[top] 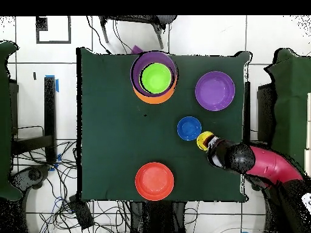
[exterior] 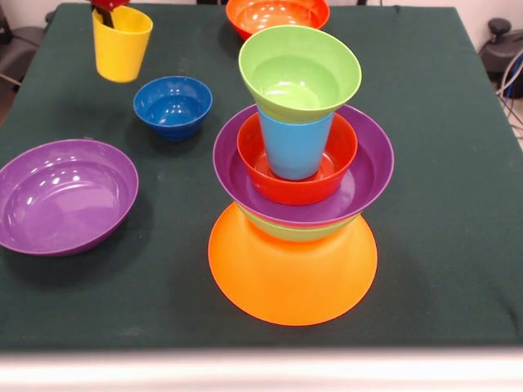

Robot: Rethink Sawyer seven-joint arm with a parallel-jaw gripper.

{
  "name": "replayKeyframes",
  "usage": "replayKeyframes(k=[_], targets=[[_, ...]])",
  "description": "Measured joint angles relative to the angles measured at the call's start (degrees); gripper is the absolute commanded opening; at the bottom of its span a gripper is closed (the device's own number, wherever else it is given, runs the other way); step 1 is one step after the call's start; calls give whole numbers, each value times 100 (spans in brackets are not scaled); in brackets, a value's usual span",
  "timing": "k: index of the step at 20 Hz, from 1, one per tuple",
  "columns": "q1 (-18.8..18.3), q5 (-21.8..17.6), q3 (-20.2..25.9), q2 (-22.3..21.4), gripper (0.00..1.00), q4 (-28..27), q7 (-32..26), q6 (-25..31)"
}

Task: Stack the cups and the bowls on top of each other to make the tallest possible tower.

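The tower stands front centre on an upturned orange bowl (exterior: pixel 292 278). Above it come a green bowl (exterior: pixel 286 231), a purple bowl (exterior: pixel 368 163), a red-orange bowl (exterior: pixel 339 155), the light blue cup (exterior: pixel 294 147) and a green bowl (exterior: pixel 299 72) on top. From overhead the tower (top: pixel 155 77) is at the table's far side. The yellow cup (exterior: pixel 121 47) is held upright in the air at the far left, and my gripper (exterior: pixel 110 6) reaches into its rim from above. Only the gripper's tips show. From overhead the gripper (top: pixel 212 147) covers part of the yellow cup (top: pixel 202 139).
A small dark blue bowl (exterior: pixel 172 104) sits just right of the yellow cup and also shows from overhead (top: pixel 189 128). A loose purple bowl (exterior: pixel 65 196) lies at the left. A red-orange bowl (exterior: pixel 278 15) sits at the far edge behind the tower.
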Motion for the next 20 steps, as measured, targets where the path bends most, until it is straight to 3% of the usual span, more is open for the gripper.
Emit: replayKeyframes(k=[7,20], targets=[[58,194,228,-353,0,-141,0,881],[568,385,709,-444,0,-1400,0,2288]])
